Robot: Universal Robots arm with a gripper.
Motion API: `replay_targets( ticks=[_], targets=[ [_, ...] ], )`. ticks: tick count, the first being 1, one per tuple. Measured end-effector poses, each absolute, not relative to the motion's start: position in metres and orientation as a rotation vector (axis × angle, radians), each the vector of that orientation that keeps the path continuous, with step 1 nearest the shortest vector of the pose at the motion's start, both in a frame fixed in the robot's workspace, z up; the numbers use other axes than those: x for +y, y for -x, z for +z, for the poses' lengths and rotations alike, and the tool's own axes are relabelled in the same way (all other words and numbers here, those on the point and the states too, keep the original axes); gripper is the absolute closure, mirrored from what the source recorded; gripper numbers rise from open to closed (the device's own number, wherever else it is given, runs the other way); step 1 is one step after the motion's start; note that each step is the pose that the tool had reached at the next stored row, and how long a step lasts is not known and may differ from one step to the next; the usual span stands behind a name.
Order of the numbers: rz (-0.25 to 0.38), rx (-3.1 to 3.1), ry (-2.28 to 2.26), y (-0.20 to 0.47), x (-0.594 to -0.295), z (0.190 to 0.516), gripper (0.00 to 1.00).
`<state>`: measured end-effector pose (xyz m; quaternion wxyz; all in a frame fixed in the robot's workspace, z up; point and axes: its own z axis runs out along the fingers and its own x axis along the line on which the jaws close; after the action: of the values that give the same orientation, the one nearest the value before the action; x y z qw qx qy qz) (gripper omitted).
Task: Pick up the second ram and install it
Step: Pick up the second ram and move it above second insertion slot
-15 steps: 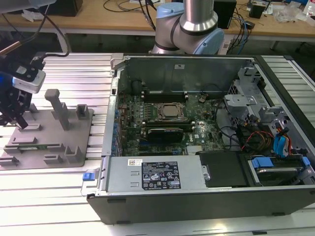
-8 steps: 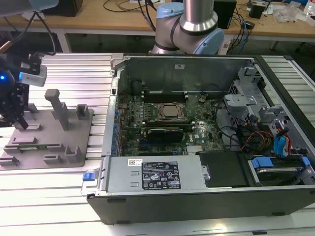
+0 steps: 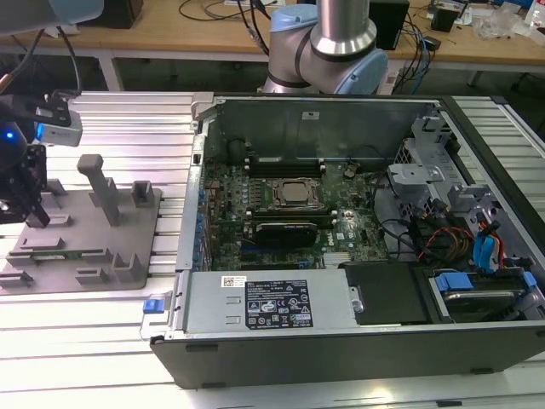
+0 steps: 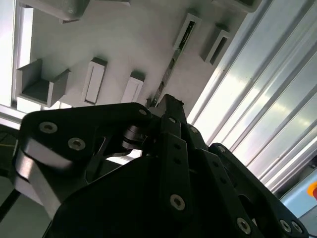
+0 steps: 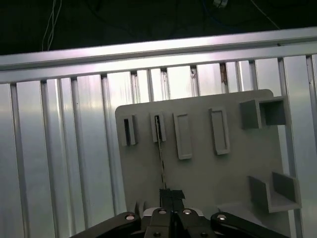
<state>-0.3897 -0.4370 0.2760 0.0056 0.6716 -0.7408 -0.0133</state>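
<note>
The second ram (image 3: 61,253) is a thin green stick standing on edge in a slotted holder on the grey fixture plate (image 3: 128,223), at the exterior view's left. In both wrist views it shows as a thin line (image 5: 160,151) (image 4: 173,62) running from a slot toward my fingertips. My black gripper (image 3: 37,220) hangs over about the middle of the stick, in line with it. Its fingers (image 5: 172,194) (image 4: 171,103) are shut together, and the stick still sits in its holder. In each wrist view one end of the stick is hidden behind the fingers.
Grey posts (image 3: 102,186) and low brackets (image 3: 143,194) rise from the fixture plate beside the gripper. The open computer case (image 3: 358,341) stands to the exterior view's right, with its motherboard (image 3: 285,200), cables and drive bays exposed. A ribbed aluminium table (image 3: 128,128) lies under everything.
</note>
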Motion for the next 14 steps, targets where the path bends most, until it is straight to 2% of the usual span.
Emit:
replay_targets(
  ticks=[14],
  targets=[
    [-0.054,-2.304,-2.13,0.395,-0.437,0.253,0.92]
  ],
)
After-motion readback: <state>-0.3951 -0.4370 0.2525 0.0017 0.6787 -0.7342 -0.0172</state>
